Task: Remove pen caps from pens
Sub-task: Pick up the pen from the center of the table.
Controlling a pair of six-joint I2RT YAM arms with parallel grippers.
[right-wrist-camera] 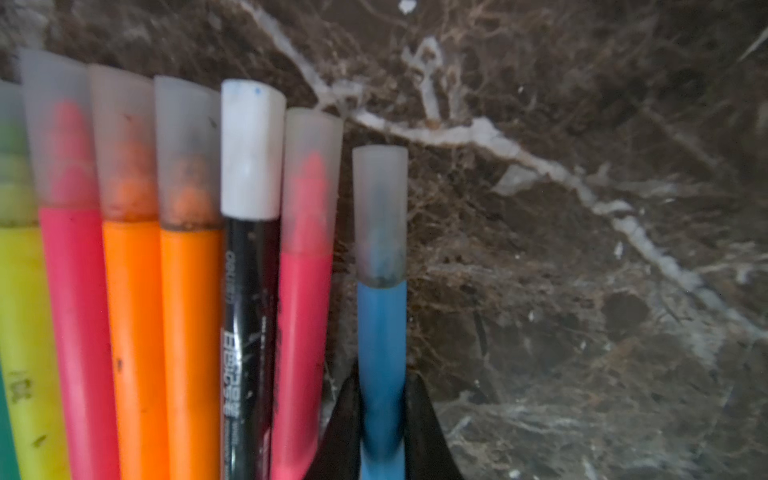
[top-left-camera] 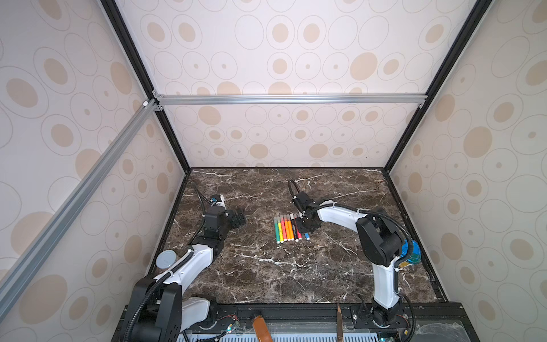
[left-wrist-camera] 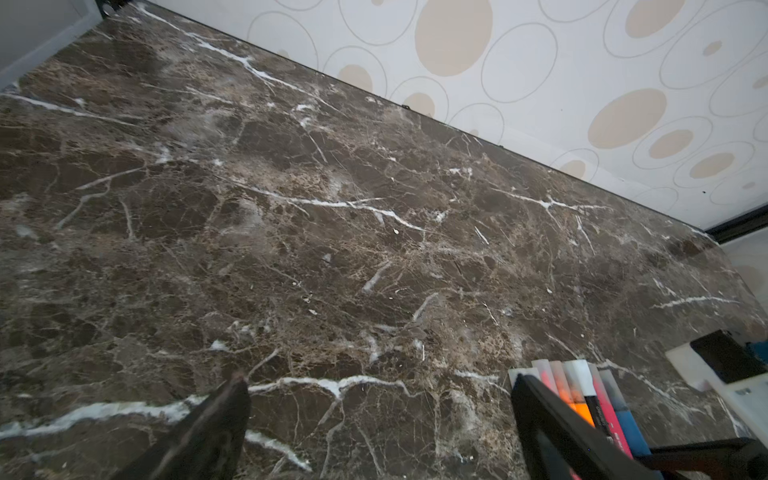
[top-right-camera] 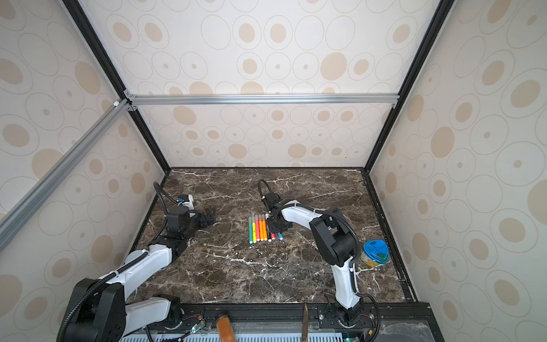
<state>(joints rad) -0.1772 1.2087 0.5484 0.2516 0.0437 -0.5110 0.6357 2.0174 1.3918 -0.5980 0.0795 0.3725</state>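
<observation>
eight pens [top-left-camera: 286,228] are lying side by side in a row on the marble table [top-left-camera: 266,275], caps at the far ends, white plugs at the near ends. they're running green, yellow, red, two orange, black, pink, with barrels touching. the pen caps [right-wrist-camera: 124,141] are all sitting on, translucent grey, and the black pen [right-wrist-camera: 249,316] is wearing a white cap [right-wrist-camera: 251,149]. the blue pen [right-wrist-camera: 382,332] is lying just apart from the pink, slid slightly nearer, with the right gripper [right-wrist-camera: 382,415] pinching its barrel. it's possibly lifting, hard to tell.

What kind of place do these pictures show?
Probably a robot test cell: a left arm and right arm at a marble-look tabletop, boxed in by patterned panels on an aluminium frame.
</observation>
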